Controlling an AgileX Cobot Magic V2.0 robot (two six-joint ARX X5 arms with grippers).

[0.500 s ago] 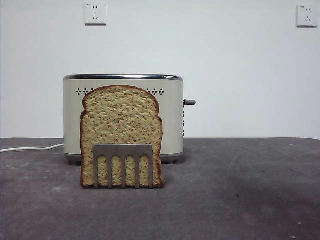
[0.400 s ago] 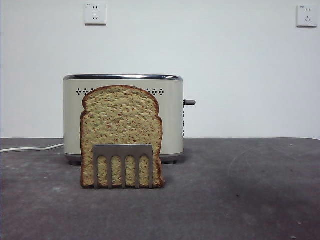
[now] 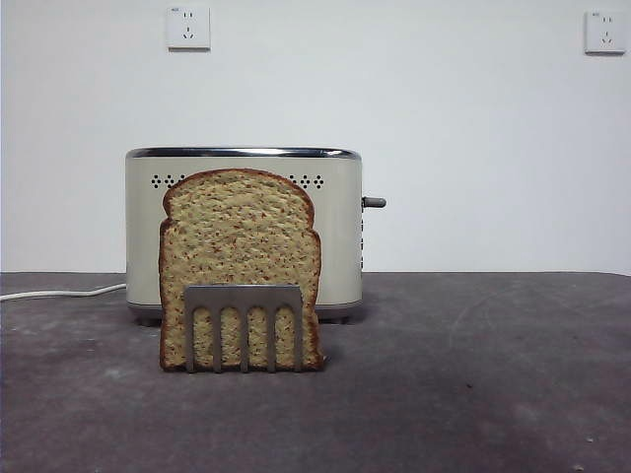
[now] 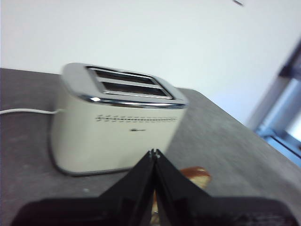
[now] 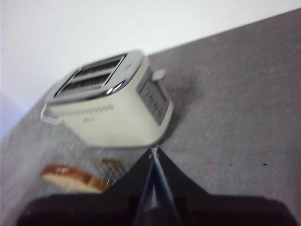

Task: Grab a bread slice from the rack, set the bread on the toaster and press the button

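Observation:
The slice of bread (image 3: 240, 246) stands upright in the low grey rack (image 3: 243, 320), in front of the cream toaster (image 3: 340, 236). The dark button (image 3: 374, 202) sticks out of the toaster's right end. No gripper shows in the front view. In the left wrist view the left gripper (image 4: 154, 153) is shut and empty, above the table before the toaster (image 4: 113, 127), with the bread's crust (image 4: 195, 173) just beyond its jaws. In the right wrist view the right gripper (image 5: 153, 151) is shut and empty, in front of the toaster (image 5: 113, 110), to the right of the bread (image 5: 70, 178) and rack (image 5: 109, 165).
A white power cord (image 3: 59, 292) runs from the toaster to the left across the dark grey table (image 3: 473, 374). Two wall sockets (image 3: 187, 27) sit high on the white wall behind.

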